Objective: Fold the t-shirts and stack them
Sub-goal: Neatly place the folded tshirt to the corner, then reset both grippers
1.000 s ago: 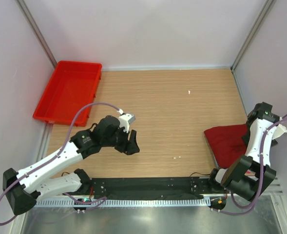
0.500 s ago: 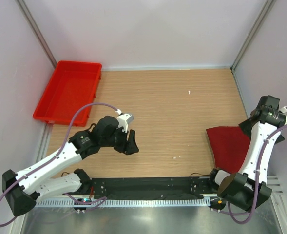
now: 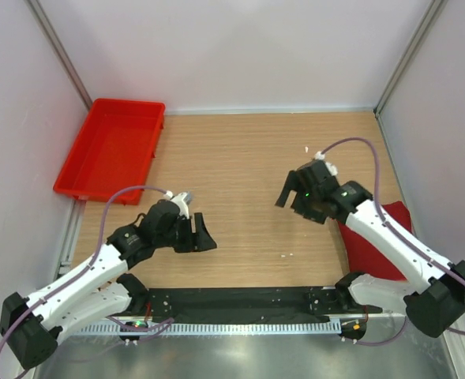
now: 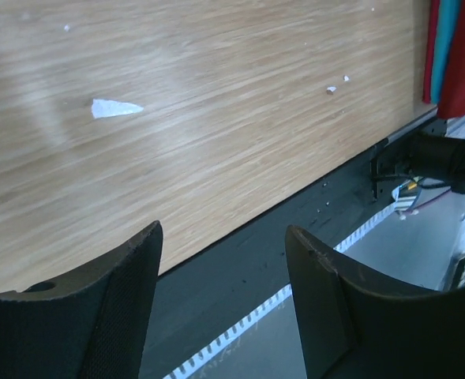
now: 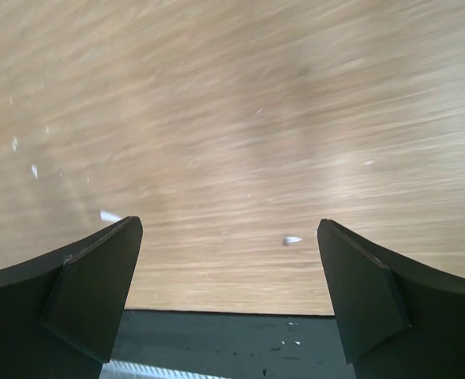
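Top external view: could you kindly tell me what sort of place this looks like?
Probably a robotics lab test cell: a wood-grain tabletop enclosed by plain white wall panels, the white left arm and right arm bolted at its near edge, and a bright red plastic tray.

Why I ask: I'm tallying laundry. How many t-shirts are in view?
2. A dark maroon t-shirt lies at the right edge of the table; a turquoise t-shirt shows only as a strip against it, in the left wrist view. Others may be hidden.
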Controlling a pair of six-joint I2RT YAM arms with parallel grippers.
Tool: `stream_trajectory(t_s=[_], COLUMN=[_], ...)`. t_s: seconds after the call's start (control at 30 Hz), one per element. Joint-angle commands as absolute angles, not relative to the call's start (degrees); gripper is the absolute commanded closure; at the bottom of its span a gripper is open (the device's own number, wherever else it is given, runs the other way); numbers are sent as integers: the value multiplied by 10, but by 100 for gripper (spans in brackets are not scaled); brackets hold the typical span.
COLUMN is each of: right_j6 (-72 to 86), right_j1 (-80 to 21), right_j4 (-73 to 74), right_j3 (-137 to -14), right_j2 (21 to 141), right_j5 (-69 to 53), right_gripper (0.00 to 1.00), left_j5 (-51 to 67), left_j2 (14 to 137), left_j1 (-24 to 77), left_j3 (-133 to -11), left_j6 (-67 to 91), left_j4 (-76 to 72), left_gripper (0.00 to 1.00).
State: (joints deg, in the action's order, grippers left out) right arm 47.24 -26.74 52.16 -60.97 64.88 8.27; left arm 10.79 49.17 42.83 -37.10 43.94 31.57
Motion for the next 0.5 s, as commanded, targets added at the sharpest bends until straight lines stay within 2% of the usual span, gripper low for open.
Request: stream_trajectory(t_s=[0.0, 0.13, 0.23, 0.4, 0.43, 0.47], right_j6=[570, 581, 597, 706, 731, 759], right_j1=[-362, -393, -392, -393, -393, -392], right_j4=[378, 276, 189, -60, -108, -169], right_j3=[-536, -446, -349, -104, -66, 23], right_j2=[639, 634, 586, 397, 355, 318], right_j5=[76, 13, -52, -105, -121, -133], right_gripper=[0, 0, 0, 0, 0, 0], left_j5=[142, 142, 131, 112, 138, 150], left_j2=[444, 360, 255, -28, -2, 39], left_j1=[407, 400, 399, 400, 401, 402], left_j3=[-310, -227, -155, 28, 29, 34], left_j6=[553, 651, 720, 930, 925, 918], left_j4=[244, 184, 129, 97, 17, -35], left_gripper=[35, 34, 34, 34, 34, 34])
